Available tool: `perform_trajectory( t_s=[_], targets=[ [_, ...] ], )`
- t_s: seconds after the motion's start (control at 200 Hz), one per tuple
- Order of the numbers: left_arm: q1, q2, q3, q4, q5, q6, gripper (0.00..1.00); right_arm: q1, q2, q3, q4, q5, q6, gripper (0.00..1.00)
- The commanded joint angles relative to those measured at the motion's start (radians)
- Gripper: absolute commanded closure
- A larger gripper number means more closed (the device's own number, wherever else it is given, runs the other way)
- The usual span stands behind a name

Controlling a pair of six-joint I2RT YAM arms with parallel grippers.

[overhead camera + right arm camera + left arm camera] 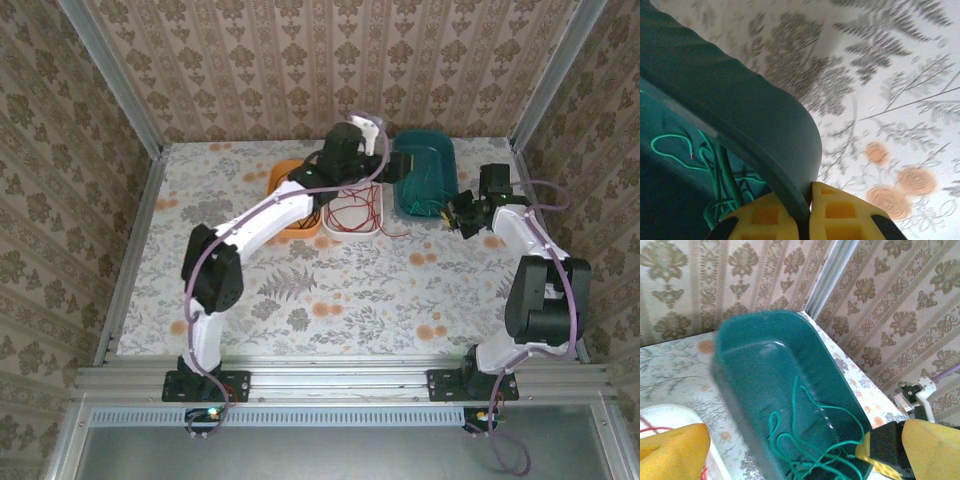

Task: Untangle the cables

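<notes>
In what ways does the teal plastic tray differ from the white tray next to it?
The teal plastic tray holds thin green cables; the white tray holds thin red cables. The right gripper is shut on the teal tray's rim, while no gripper grips the white tray. The teal tray looks deeper than the white tray. Both stand side by side on the flowered table.

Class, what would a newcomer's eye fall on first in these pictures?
The teal tray at the far right, holding looped green cables, draws the eye first. The right gripper pinches its rim, and red cables sprawl over the white tray beside it.
</notes>
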Motion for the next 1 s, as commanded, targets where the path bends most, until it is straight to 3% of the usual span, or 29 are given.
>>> perform_trajectory(
  t_s=[0.0, 0.29, 0.385, 0.51, 0.805, 0.995],
  targets=[
    [0.030, -0.110, -0.108, 0.076, -0.042, -0.024, 0.00, -0.010, 0.044, 0.020, 0.002, 0.086, 0.026, 1.00],
    [0.046, -0.235, -0.377, 0.009, -0.152, -0.040, 0.00, -0.016, 0.197, 0.110, -0.023, 0.093, 0.013, 0.97],
    [0.046, -0.239, -0.412, -0.011, -0.171, -0.070, 0.00, -0.017, 0.209, 0.106, -0.004, 0.052, 0.013, 0.65],
    [0.050, -0.228, -0.430, -0.028, -0.181, -0.104, 0.00, -0.008, 0.164, 0.083, 0.008, 0.049, -0.028, 0.47],
    [0.071, -0.163, -0.386, -0.068, -0.201, -0.178, 0.01, 0.111, -0.050, -0.029, -0.069, 0.130, -0.157, 0.44],
    [0.081, -0.151, -0.397, -0.059, -0.226, -0.219, 0.00, 0.240, -0.015, -0.029, -0.056, 0.044, -0.246, 0.44]
  ],
)
